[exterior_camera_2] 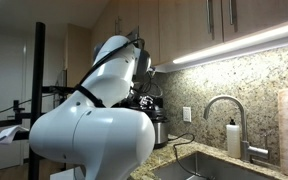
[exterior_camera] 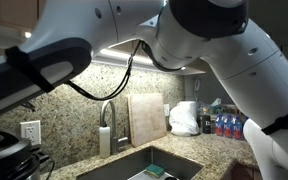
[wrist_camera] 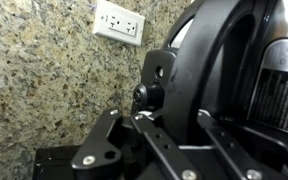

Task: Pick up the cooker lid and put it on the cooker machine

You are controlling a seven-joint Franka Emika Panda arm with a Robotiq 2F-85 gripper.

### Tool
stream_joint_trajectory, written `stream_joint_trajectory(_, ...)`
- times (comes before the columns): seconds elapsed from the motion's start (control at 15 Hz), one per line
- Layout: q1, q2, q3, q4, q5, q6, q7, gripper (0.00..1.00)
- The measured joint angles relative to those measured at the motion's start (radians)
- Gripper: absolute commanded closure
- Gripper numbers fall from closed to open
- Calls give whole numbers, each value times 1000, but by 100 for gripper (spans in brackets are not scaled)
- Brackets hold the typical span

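Note:
In the wrist view the black round cooker lid (wrist_camera: 216, 55) lies flat on the cooker, its small knob (wrist_camera: 144, 95) facing the granite wall. My gripper (wrist_camera: 168, 116) is shut on the lid, with one finger on each side of its handle. A silver and black label with printed text is on the lid, just right of the handle. In an exterior view the cooker machine (exterior_camera_2: 158, 126) stands on the counter by the wall, and my gripper (exterior_camera_2: 144, 97) holds the dark lid on top of it. In an exterior view the arm hides most of the scene, and a dark shape at the lower left (exterior_camera: 4, 150) is the cooker area.
A white wall outlet (wrist_camera: 119, 20) is on the granite backsplash behind the lid. A faucet (exterior_camera: 108, 112), soap bottle (exterior_camera: 105, 140), cutting board (exterior_camera: 147, 118), sink (exterior_camera: 156, 165), white plastic bag (exterior_camera: 185, 118) and bottles (exterior_camera: 224, 125) stand along the counter. Upper cabinets (exterior_camera_2: 214, 25) hang overhead.

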Motion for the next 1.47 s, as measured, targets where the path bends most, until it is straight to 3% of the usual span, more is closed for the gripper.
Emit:
stream_joint_trajectory(0.8,-2,-12,-30,-2,61,23,1,99)
stream_joint_trajectory(1.47,-8,-106,-60,-151,-5,167,88,99)
